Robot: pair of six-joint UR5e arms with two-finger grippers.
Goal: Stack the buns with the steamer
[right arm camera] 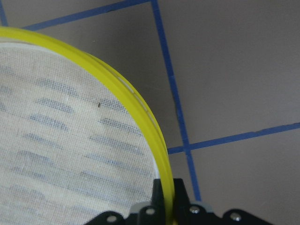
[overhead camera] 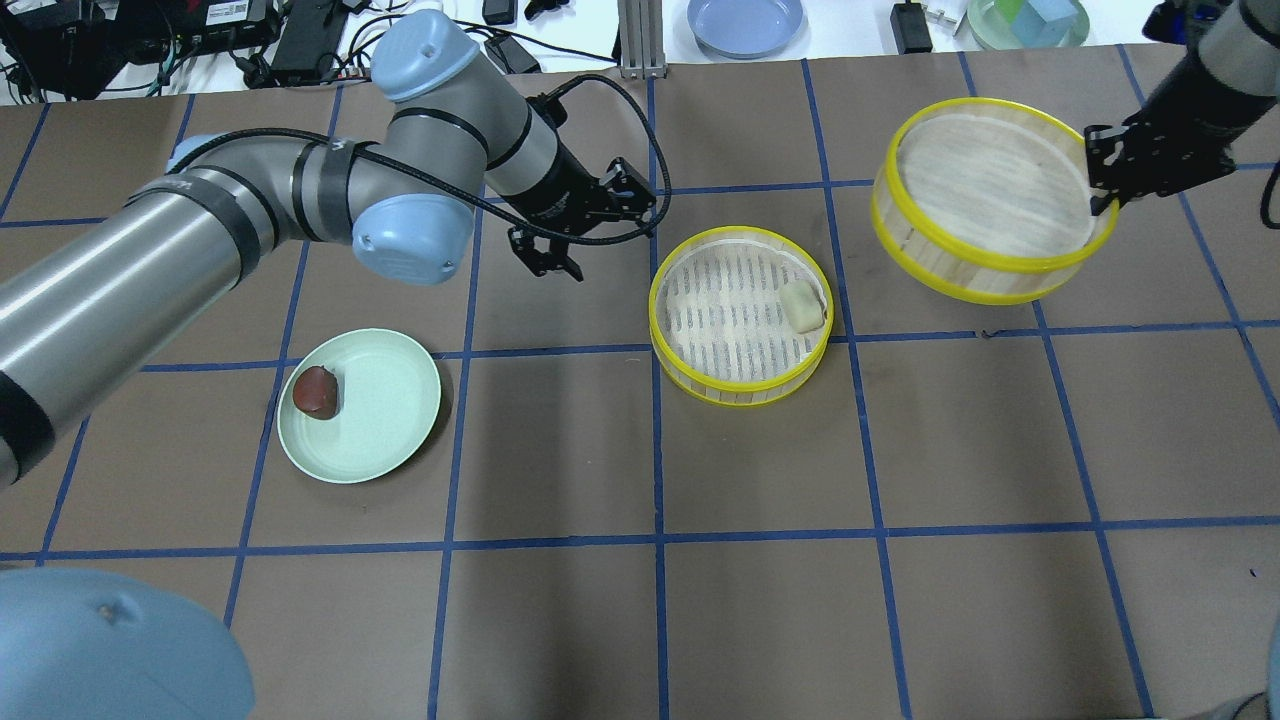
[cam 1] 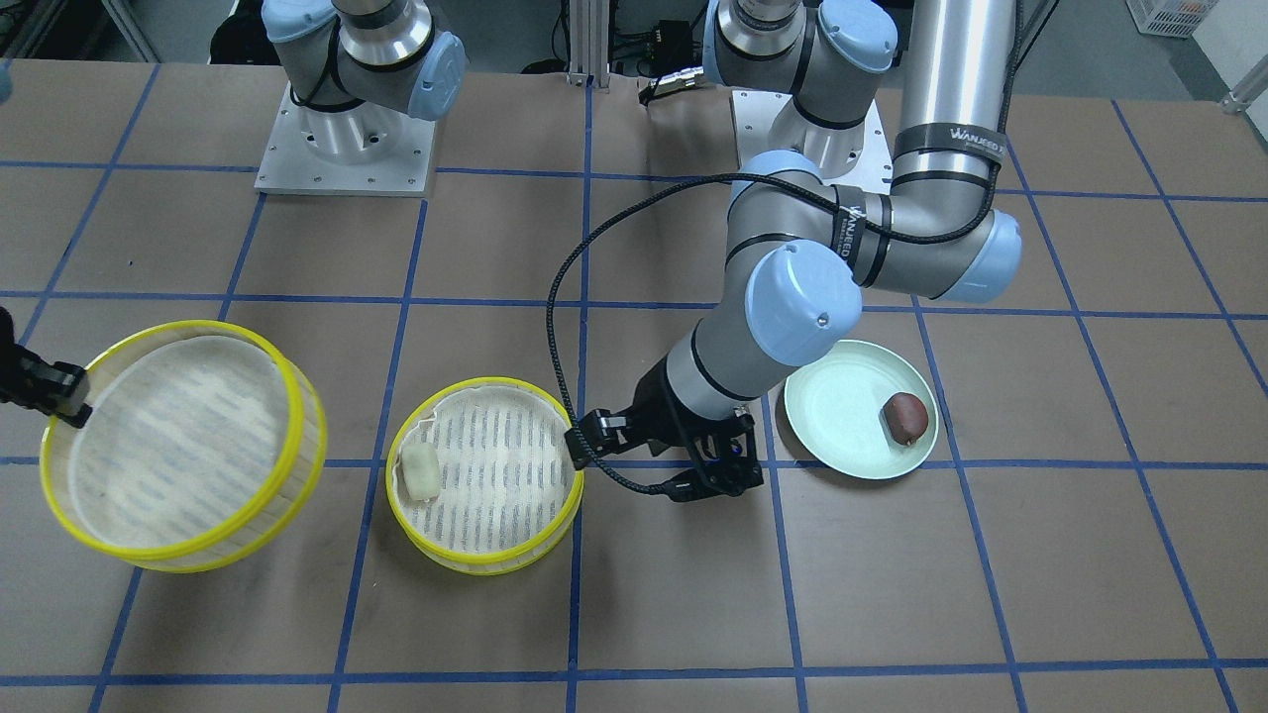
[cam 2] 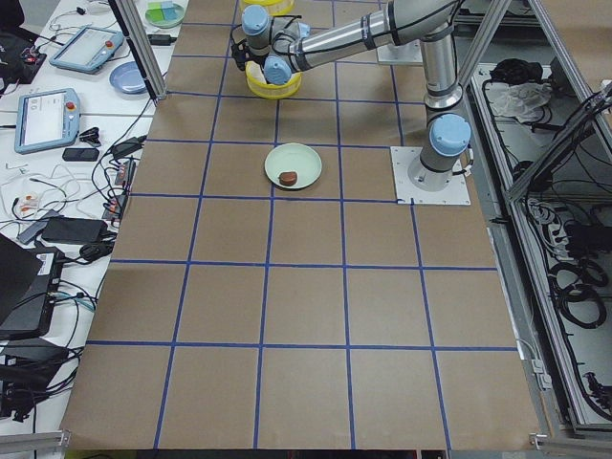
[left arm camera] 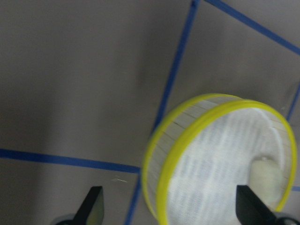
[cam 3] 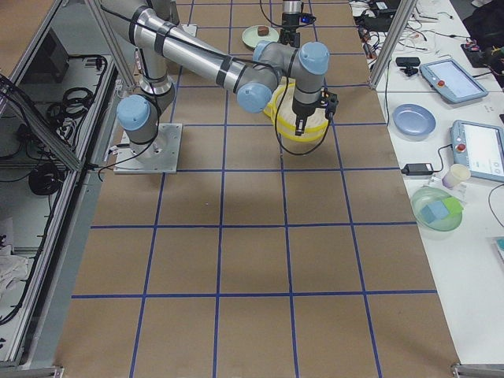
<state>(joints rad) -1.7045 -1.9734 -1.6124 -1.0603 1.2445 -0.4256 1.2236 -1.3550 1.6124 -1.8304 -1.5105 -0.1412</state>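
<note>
One steamer tier [overhead camera: 740, 388] stands on the table at centre, with the cream bun [overhead camera: 803, 305] inside near its right rim. It also shows in the front view [cam 1: 485, 557] with the cream bun [cam 1: 420, 469]. My right gripper [overhead camera: 1100, 190] is shut on the yellow rim of the second steamer tier [overhead camera: 985, 280], held lifted and tilted; the right wrist view shows the jaws [right arm camera: 166, 197] clamped on the rim. My left gripper [overhead camera: 548, 258] is open and empty, just left of the table tier [left arm camera: 220, 164]. The brown bun [overhead camera: 316, 391] lies on the pale green plate [overhead camera: 385, 405].
A blue plate [overhead camera: 745, 20] and a green bowl of blocks [overhead camera: 1025, 20] sit on the white bench beyond the table's far edge, with cables and devices. The arm bases [cam 1: 347, 149] stand at the robot's side. My left arm's elbow [cam 1: 797, 297] hangs above the plate's edge.
</note>
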